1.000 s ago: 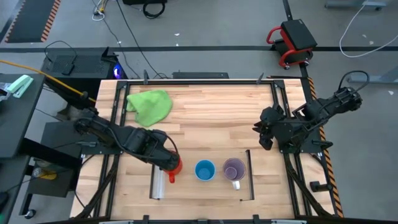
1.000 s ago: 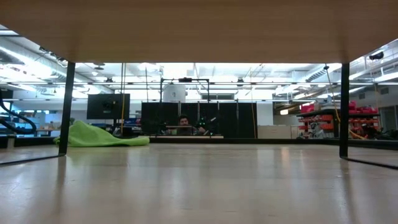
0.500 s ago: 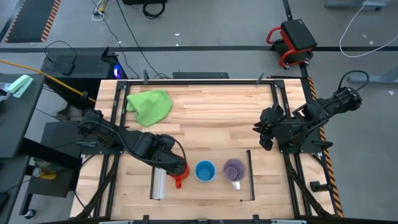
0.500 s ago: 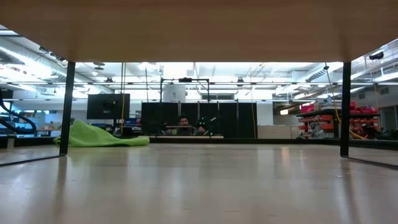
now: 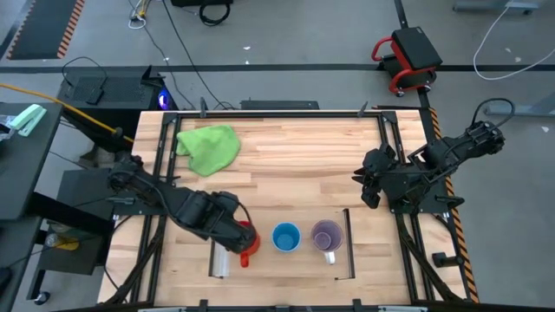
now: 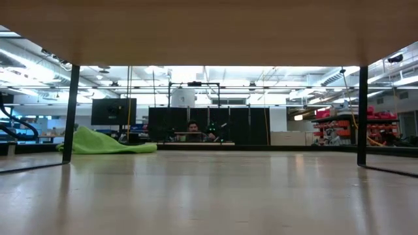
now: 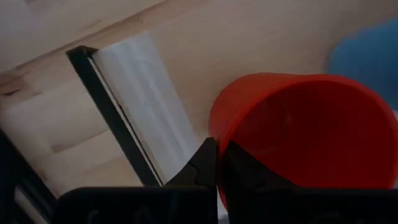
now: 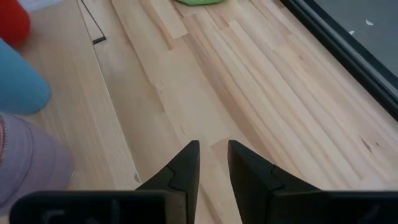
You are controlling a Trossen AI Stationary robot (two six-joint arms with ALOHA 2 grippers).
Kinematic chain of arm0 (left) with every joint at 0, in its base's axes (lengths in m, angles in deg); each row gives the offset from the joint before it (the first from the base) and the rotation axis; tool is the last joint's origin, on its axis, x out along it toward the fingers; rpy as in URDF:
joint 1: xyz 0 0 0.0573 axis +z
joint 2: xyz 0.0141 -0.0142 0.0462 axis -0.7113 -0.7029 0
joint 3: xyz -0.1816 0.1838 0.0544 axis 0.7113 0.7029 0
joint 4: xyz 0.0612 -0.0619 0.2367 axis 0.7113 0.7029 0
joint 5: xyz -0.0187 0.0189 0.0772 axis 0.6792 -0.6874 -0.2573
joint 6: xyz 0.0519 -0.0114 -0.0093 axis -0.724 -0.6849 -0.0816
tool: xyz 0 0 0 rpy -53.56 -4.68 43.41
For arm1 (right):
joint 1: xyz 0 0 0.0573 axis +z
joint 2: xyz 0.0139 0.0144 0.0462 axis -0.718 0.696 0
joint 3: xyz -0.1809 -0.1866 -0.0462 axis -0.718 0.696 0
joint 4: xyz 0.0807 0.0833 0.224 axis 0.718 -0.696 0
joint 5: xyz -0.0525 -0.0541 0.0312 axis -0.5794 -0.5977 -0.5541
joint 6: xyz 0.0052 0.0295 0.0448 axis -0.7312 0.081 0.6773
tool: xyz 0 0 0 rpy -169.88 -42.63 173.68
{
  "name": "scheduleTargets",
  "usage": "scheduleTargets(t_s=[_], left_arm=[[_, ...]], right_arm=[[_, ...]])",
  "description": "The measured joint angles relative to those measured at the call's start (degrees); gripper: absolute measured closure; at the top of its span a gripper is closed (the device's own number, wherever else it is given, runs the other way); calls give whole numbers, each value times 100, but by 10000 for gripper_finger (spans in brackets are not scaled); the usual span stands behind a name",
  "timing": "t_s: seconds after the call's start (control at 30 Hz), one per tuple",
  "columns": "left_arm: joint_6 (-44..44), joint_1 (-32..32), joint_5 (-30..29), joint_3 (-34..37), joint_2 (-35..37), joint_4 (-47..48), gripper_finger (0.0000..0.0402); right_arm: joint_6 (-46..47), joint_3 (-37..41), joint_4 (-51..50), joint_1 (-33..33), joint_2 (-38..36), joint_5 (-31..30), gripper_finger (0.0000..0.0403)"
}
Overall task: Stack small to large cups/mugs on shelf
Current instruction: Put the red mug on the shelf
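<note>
The red mug [image 5: 248, 242] is at the left end of the light wooden shelf [image 5: 286, 264], near the clear strip [image 5: 221, 260]. My left gripper [image 5: 238, 232] is shut on it. The mug also shows in the left wrist view [image 7: 305, 137]. The light-blue cup [image 5: 285, 237] stands upright mid-shelf. The purple mug [image 5: 326, 235] stands right of it by the dark bar [image 5: 349, 245], its whitish handle toward the near edge. My right gripper [image 5: 368, 185] waits over the table's right part, its fingers a little apart and empty [image 8: 213, 155]. My left gripper holds the red mug by its rim [image 7: 217, 134], on the side facing the clear strip. One finger is inside the mug and one outside. The fingers come slanting down from the table's left. Whether the mug rests on the shelf cannot be told.
A green cloth [image 5: 209, 146] lies at the table's far left; it also shows in the low view [image 6: 108, 141]. The shelf stands on dark legs [image 6: 70, 114] above the tabletop. Bare wood lies between the cloth and the shelf.
My left gripper has carried the red mug toward the table's near edge and a little to the right, further onto the shelf's left end beside the clear strip. It stays shut on the mug.
</note>
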Motion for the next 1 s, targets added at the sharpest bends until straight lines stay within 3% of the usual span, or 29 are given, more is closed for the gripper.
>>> scheduleTargets(t_s=[0.3,0.53,0.73,1.0], left_arm=[[-51,-3,-161,-141,-31,147,375],[-88,-9,-154,-143,-121,114,390],[-118,-9,-153,-143,-229,135,369],[-319,-12,-135,-146,-252,51,385]], right_arm=[[-48,0,0,-2,0,0,312],[-46,-1,1,-2,2,0,312],[-29,0,2,-2,2,1,312],[-29,0,4,-2,4,2,312]])
